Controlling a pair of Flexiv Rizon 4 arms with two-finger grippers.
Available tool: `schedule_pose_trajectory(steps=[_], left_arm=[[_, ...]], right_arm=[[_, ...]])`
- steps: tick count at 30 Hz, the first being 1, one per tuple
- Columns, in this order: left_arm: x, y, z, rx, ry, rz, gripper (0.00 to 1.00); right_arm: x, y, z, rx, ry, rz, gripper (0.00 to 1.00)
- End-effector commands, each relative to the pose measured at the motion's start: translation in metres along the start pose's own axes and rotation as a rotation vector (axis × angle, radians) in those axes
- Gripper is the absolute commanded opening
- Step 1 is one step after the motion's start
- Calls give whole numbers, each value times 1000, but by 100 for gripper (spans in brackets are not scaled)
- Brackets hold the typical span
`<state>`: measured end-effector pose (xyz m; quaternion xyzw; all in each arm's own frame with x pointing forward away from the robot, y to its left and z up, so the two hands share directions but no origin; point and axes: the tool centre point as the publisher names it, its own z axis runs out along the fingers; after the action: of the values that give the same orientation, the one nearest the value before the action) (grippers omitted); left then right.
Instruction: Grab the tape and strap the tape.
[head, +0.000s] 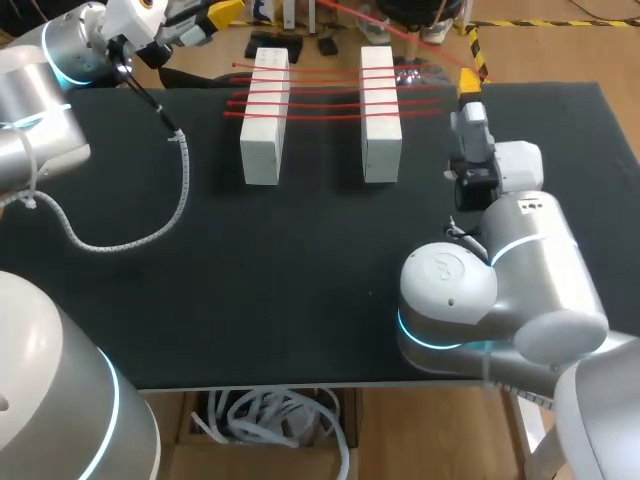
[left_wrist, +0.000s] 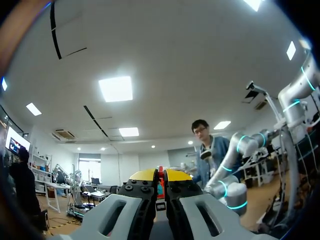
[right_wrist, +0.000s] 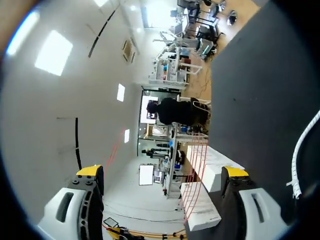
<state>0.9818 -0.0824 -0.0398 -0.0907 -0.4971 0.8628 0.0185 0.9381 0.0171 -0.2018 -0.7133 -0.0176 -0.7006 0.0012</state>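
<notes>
Two white blocks (head: 262, 118) (head: 380, 112) stand side by side at the back of the black table. Several strands of red tape (head: 325, 90) stretch across their tops. One more strand (head: 400, 38) slants from the back edge toward my right gripper (head: 468, 85), which sits just right of the right block. In the right wrist view this gripper (right_wrist: 162, 172) is wide open, with the blocks (right_wrist: 202, 212) and tape (right_wrist: 197, 160) ahead of it. My left gripper (head: 222, 12) is raised past the back left edge. It (left_wrist: 161, 175) is shut, and a thin red sliver of tape shows between its tips.
A white coiled cable (head: 150, 232) from my left arm loops over the left part of the table (head: 300, 280); it also shows beside my right gripper as the cable (right_wrist: 305, 155). Small dark items (head: 272, 45) lie at the back edge behind the blocks.
</notes>
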Motion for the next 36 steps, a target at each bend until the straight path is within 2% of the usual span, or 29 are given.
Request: schedule_pose_trajectory(steps=[1, 4, 5, 14, 24, 29, 36], left_arm=[[-1, 1, -1, 1, 2, -1, 0], [-1, 1, -1, 1, 2, -1, 0], [-1, 1, -1, 1, 2, -1, 0], [-1, 1, -1, 1, 2, -1, 0], [-1, 1, -1, 1, 2, -1, 0], [-1, 1, -1, 1, 2, -1, 0], [-1, 1, -1, 1, 2, -1, 0]], right_arm=[[-2, 0, -1, 1, -1, 109, 100], [-2, -2, -4, 9, 2, 163, 100], [0, -2, -5, -12, 14, 187, 100], [28, -3, -7, -59, 72, 240, 100], [54, -14, 3, -78, 31, 406, 100], [68, -17, 7, -106, 2, 430, 100], [87, -13, 9, -136, 13, 458, 100]])
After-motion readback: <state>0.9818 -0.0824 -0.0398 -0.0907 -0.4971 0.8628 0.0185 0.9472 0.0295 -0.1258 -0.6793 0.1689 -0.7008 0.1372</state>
